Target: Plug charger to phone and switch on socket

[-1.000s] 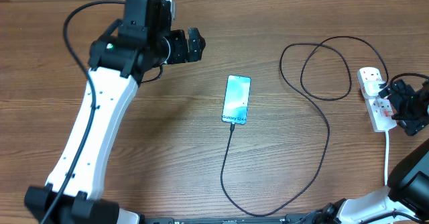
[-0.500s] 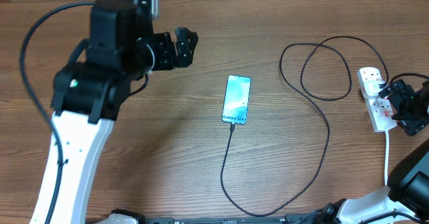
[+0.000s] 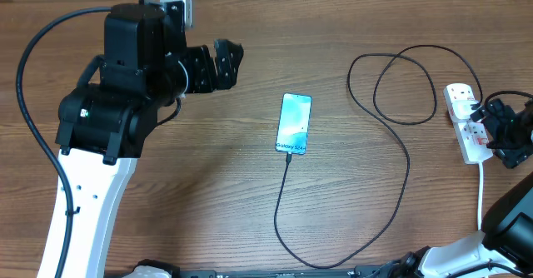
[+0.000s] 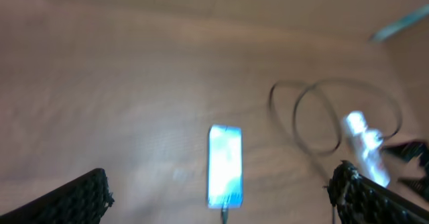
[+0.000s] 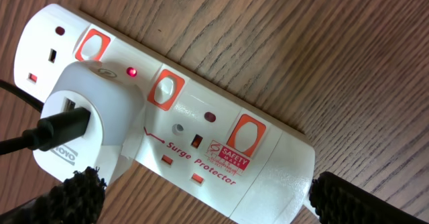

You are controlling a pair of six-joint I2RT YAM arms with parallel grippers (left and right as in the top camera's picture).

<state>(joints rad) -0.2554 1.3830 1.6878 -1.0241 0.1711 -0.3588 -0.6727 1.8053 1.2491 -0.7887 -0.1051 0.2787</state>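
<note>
The phone [image 3: 294,123] lies mid-table with a lit blue-teal screen, and it shows blurred in the left wrist view [image 4: 224,164]. The black charger cable [image 3: 391,186] runs from the phone's near end, loops right and reaches a white adapter [image 5: 87,120] plugged into the socket [image 3: 465,121]. A small red light [image 5: 132,72] glows on the socket [image 5: 221,143]. My left gripper [image 3: 226,62] is open and empty, raised far left of the phone. My right gripper [image 3: 491,128] is open, straddling the socket.
The white power-strip cord [image 3: 481,195] runs from the socket toward the front edge. The right arm's base [image 3: 491,245] sits at the front right corner. The left arm [image 3: 100,145] spans the left side of the wooden table.
My left arm has swung left and up, carrying its gripper farther from the phone. The right gripper, phone and cable have not moved.
</note>
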